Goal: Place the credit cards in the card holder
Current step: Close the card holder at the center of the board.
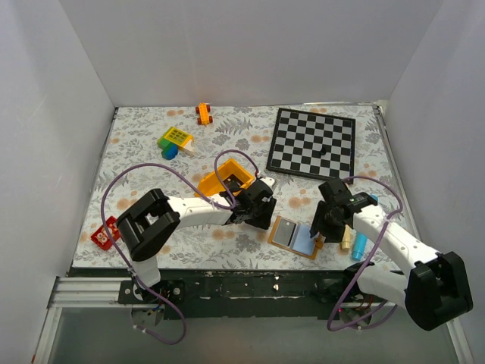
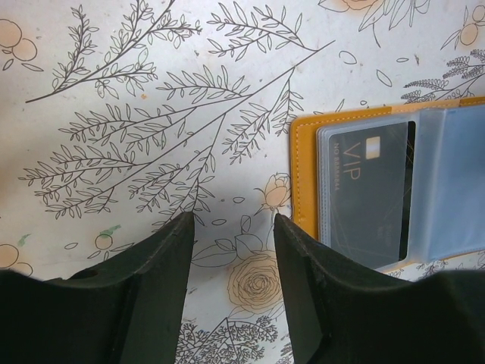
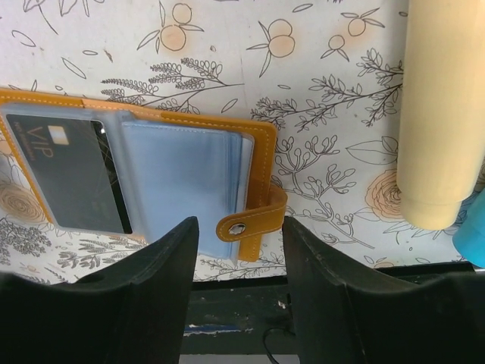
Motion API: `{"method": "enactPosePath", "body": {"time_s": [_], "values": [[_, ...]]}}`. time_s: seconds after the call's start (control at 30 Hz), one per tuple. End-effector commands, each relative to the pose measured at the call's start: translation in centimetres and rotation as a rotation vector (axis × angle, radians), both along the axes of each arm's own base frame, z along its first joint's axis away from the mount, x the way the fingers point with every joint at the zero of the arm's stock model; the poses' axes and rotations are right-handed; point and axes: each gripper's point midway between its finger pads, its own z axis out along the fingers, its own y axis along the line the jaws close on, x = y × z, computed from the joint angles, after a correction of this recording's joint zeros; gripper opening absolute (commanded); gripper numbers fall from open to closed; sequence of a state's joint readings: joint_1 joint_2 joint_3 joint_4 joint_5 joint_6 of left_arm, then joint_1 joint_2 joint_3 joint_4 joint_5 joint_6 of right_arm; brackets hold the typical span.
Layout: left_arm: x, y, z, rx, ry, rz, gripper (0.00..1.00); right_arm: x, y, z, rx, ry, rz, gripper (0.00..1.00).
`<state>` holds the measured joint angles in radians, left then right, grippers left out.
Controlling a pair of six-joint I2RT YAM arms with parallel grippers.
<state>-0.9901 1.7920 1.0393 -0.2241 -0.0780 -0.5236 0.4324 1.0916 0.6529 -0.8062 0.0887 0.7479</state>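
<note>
With one card (image 2: 367, 189) sleeved in the holder (image 1: 301, 240), lower centre, left claw (image 2: 231, 220) and right claw (image 3: 240, 220) hang half-open, empty; another card seems due.

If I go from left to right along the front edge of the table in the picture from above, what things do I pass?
red toy → card holder, lying open → cream tube → blue tube
</note>
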Motion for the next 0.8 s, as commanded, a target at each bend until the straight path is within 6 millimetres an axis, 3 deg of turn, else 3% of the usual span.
{"method": "enactPosePath", "body": {"time_s": [0.0, 0.47, 0.77], "values": [[0.5, -0.6, 0.6, -0.020, -0.010, -0.009, 0.45, -0.3, 0.3, 0.5, 0.007, 0.018, 0.036, 0.56], [0.3, -0.6, 0.4, -0.021, -0.006, -0.014, 0.45, -1.4, 0.0, -1.8, -0.022, 0.084, 0.064, 0.55], [0.4, -0.7, 0.4, -0.023, -0.005, -0.017, 0.45, -1.4, -0.5, -1.7, -0.039, 0.063, 0.044, 0.21]]}}
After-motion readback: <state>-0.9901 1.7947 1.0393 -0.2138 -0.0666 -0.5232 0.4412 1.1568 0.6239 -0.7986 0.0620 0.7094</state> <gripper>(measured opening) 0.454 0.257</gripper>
